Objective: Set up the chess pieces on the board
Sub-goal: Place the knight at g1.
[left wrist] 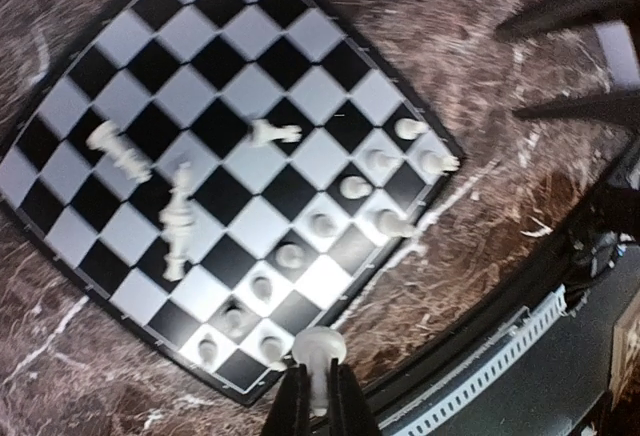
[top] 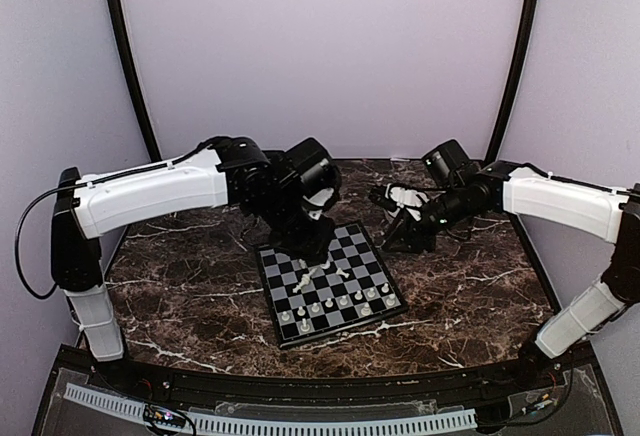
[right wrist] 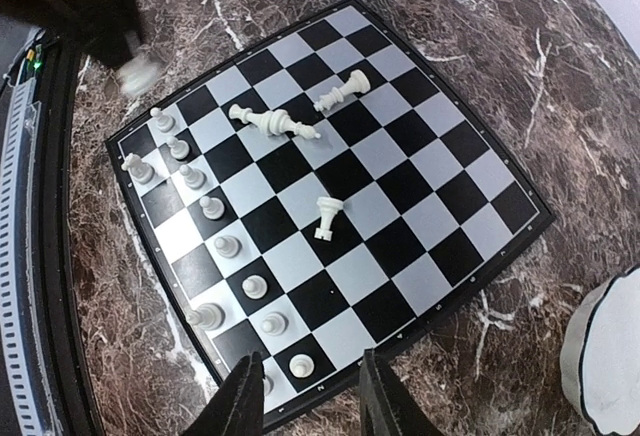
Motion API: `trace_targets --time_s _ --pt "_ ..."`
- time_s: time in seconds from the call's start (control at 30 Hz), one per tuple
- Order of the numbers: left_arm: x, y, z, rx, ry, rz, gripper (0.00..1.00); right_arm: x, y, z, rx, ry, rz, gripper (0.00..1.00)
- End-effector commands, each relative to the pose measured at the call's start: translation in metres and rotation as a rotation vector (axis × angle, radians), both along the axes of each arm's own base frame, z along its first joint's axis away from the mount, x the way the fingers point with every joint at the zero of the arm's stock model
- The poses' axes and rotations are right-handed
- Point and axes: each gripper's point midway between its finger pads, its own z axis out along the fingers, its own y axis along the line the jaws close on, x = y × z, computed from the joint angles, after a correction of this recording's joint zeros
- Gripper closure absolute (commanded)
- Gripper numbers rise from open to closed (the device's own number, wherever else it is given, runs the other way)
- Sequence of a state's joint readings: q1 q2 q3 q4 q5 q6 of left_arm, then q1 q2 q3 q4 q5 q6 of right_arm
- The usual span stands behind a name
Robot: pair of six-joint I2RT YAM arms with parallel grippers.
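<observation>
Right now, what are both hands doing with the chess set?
Left hand shut on a chess piece over the board's edge. Right hand open, empty. Several toppled pieces mid-board.

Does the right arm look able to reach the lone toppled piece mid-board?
Probably yes: the right gripper is open and empty, and the toppled piece lies alone with nothing over it.

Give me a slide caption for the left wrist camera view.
Left fingers pinch a white chess piece at the chessboard edge, while several pieces lie toppled mid-board.

Soft even light, left wrist view blurry
</observation>
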State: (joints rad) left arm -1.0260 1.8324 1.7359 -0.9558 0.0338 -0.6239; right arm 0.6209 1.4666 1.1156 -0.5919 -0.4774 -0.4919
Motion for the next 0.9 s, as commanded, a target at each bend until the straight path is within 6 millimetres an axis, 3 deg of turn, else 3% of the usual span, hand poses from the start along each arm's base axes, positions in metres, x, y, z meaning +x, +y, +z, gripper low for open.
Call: trace_targets --time_s 0.0,0.03,0.07,0.1,0.13,0.17,0.2,0.23,0.27,0.47,0.87 --pt "-0.003 -0.059 0.011 -0.094 -0.051 -0.226 1.00 0.022 -0.024 0.010 -0.003 0.006 -0.110 0.66" --pt "-0.001 -0.074 0.012 -0.094 -0.068 -0.272 1.00 0.026 -0.030 0.009 -0.008 0.015 -0.132 0.66" --pt "-0.001 -0.083 -0.004 -0.067 -0.054 -0.294 1.00 0.029 -0.037 0.007 -0.011 0.026 -0.155 0.66" --pt "0.001 -0.094 0.008 -0.092 -0.075 -0.326 1.00 0.032 -0.044 0.005 -0.014 0.040 -0.179 0.66" --pt "0.002 -0.101 -0.008 -0.073 -0.055 -0.341 1.00 0.035 -0.053 0.001 -0.018 0.055 -0.208 0.66" --pt "0.004 -0.109 0.002 -0.094 -0.071 -0.358 1.00 0.038 -0.060 -0.002 -0.020 0.067 -0.231 0.66" --pt "0.004 -0.113 -0.012 -0.072 -0.046 -0.368 1.00 0.039 -0.067 -0.006 -0.024 0.082 -0.253 0.66" --pt "0.006 -0.119 -0.007 -0.090 -0.058 -0.377 1.00 0.042 -0.075 -0.009 -0.024 0.098 -0.278 0.66" --pt "0.006 -0.124 -0.014 -0.086 -0.045 -0.385 1.00 0.044 -0.082 -0.012 -0.019 0.115 -0.303 0.66" --pt "0.001 -0.131 -0.040 -0.059 -0.010 -0.409 1.00 0.051 -0.109 -0.023 0.008 0.193 -0.401 0.66" --pt "-0.026 -0.126 -0.076 0.041 0.059 -0.459 1.00 0.048 -0.107 -0.027 0.043 0.213 -0.416 0.66"
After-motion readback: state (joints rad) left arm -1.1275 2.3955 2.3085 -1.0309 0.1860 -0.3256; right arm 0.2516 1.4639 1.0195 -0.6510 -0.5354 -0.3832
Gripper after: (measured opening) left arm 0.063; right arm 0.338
